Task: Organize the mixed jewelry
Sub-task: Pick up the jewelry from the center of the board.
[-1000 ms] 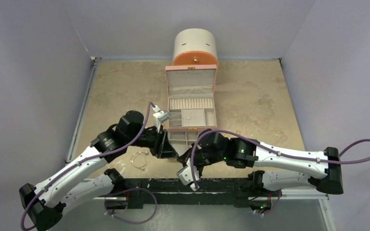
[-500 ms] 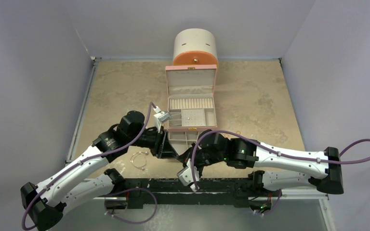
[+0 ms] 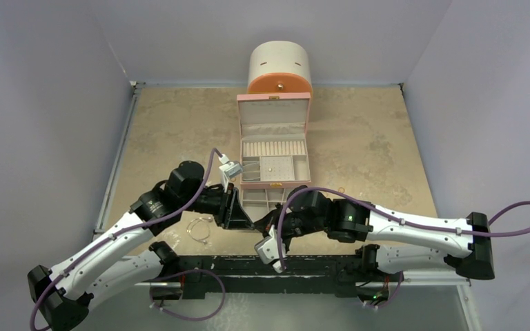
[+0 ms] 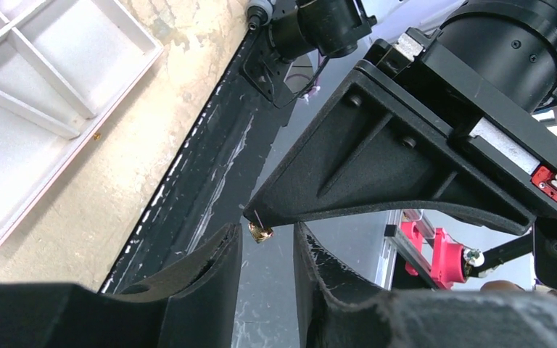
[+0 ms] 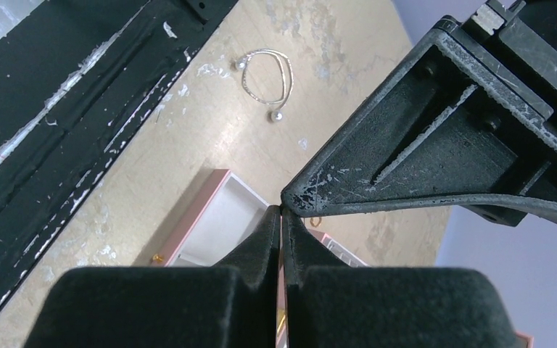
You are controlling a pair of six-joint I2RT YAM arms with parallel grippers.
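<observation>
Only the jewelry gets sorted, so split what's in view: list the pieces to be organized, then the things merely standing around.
To organize:
gold stud
wire bangle

Standing around:
pink jewelry box
round cream-and-orange cabinet

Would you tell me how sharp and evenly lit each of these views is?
Top view: soft, even light, sharp throughout. Left wrist: stud in focus, left fingers blurred. Right wrist: bangle sharp, right fingers soft.
</observation>
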